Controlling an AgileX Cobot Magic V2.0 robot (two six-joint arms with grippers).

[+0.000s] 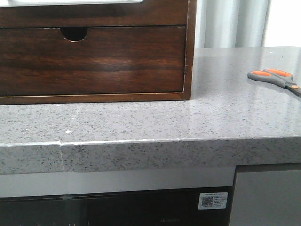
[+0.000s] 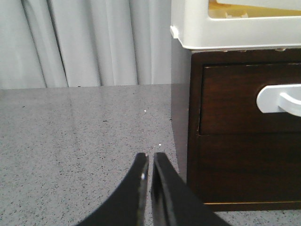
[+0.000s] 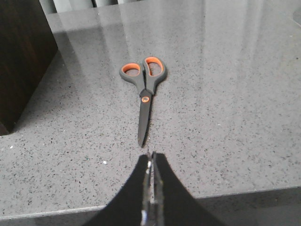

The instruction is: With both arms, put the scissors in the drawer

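Both grippers, left [image 2: 149, 162] and right [image 3: 151, 162], are pinched closed on nothing. Flat on the counter [image 1: 225, 113], the scissors [image 3: 143, 94] may skid from a shallow grab. The drawer [image 2: 244, 99] remains closed, risking a blocked drop.

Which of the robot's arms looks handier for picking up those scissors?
Probably the right: its gripper points at the scissors lying closed on the counter. The left gripper sits beside the wooden cabinet.

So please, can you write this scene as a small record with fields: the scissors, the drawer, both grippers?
scissors: flat on the grey countertop, blades closed, free of both grippers
drawer: closed, in the dark wooden cabinet
left gripper: shut, empty, beside the cabinet
right gripper: shut, empty, just short of the blade tips
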